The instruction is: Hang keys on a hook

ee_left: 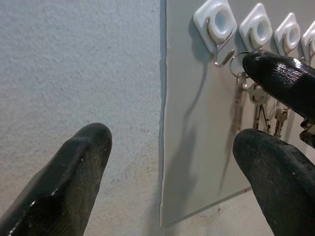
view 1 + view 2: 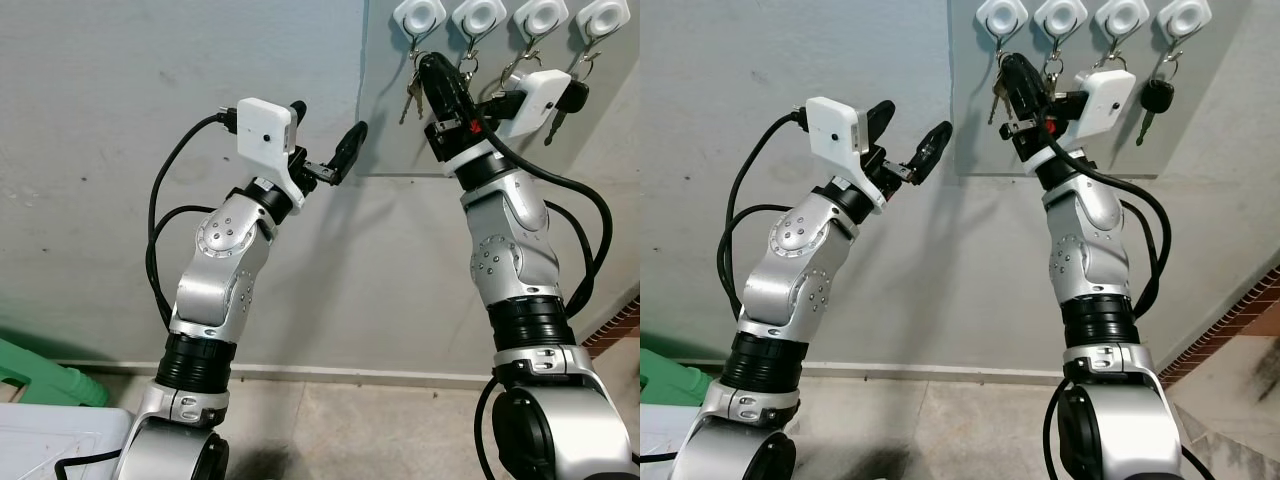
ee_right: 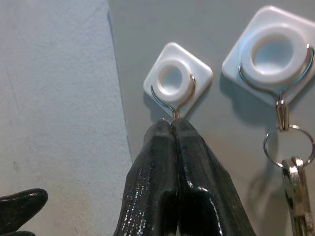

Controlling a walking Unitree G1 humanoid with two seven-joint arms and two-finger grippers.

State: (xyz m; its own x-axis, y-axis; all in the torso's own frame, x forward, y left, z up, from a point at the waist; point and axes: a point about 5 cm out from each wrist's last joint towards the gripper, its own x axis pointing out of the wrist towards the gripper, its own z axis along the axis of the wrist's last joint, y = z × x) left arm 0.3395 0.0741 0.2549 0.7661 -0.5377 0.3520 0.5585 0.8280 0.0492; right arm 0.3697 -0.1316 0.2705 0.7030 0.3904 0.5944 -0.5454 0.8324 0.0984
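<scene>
Four white hooks sit in a row on a grey panel (image 2: 400,140). The leftmost hook (image 3: 172,81) carries nothing on its wire. My right gripper (image 3: 171,125) is raised just under it, shut on the ring of a bunch of keys (image 2: 412,95) that dangles below the fingertips, close to the panel. The ring (image 1: 238,61) lies just beside the hook's wire (image 1: 219,51). My left gripper (image 2: 328,122) is held up open to the left of the panel's edge, holding nothing.
The other hooks hold key bunches (image 3: 295,182), and the rightmost one has a black car key (image 2: 573,97). A green stool (image 2: 40,375) and a white bin (image 2: 50,440) stand at the lower left. Brick steps (image 2: 1230,320) lie at the lower right.
</scene>
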